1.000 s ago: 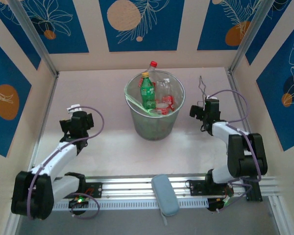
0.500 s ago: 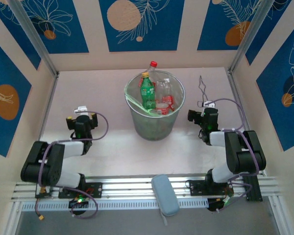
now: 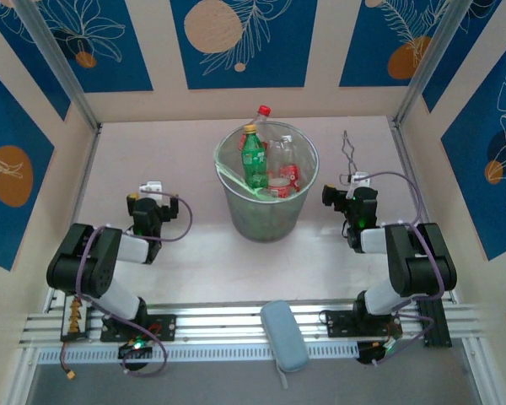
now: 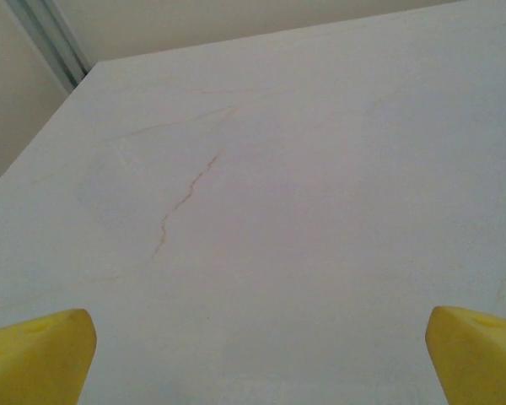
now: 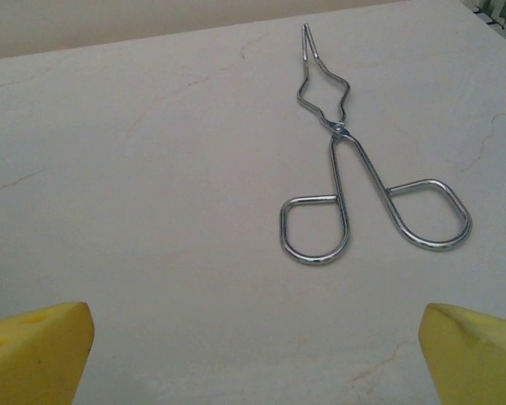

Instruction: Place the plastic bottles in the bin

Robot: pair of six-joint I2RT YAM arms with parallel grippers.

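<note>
The bin [image 3: 261,221] stands upright in the middle of the table and holds several plastic bottles: a green one with a yellow cap [image 3: 253,162], a red-capped one [image 3: 263,110] that sticks out over the far rim, and red-labelled ones [image 3: 285,177] lower down. My left gripper [image 3: 149,198] hangs left of the bin, folded back near its base. Its yellow fingertips [image 4: 35,354] stand wide apart over bare table, so my left gripper [image 4: 257,363] is open and empty. My right gripper [image 3: 352,196] is right of the bin, and my right gripper [image 5: 253,359] is also open with nothing between its fingers.
Metal wire tongs [image 5: 347,173] lie flat on the table just beyond the right gripper, the same tongs [image 3: 347,150] near the right wall. A grey oblong case [image 3: 284,335] rests on the rail at the near edge. Patterned walls enclose the table on three sides.
The left gripper has moved lower and slightly right; the right gripper has shifted a little. Both stayed open.
</note>
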